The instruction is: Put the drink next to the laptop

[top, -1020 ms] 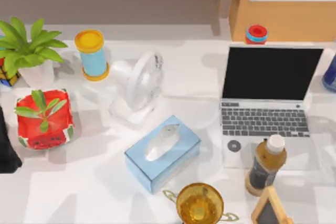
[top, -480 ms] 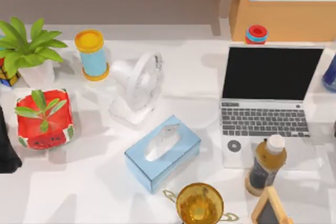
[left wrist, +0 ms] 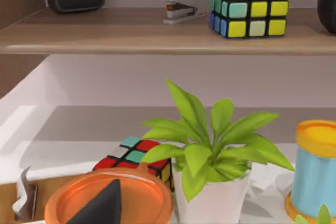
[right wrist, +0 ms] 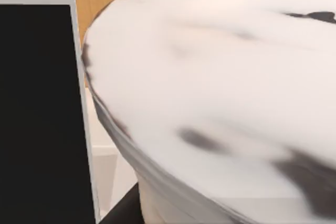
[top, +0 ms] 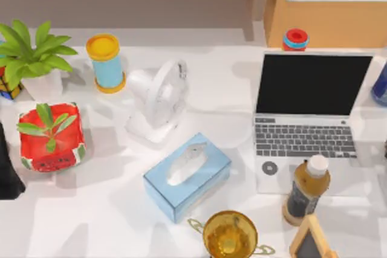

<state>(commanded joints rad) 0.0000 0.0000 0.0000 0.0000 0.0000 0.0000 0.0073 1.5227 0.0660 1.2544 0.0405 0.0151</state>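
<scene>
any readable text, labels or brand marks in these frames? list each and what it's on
No readable text.
Laptop palm-rest sticker: round mark, too small to read.
Drink bottle label: dark, no legible lettering.
Keyboard legends: too blurred to read.

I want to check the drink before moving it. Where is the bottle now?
In the top view the drink bottle stands upright at the table's front right, at the laptop's front edge, with the small chalkboard sign just in front.
</scene>
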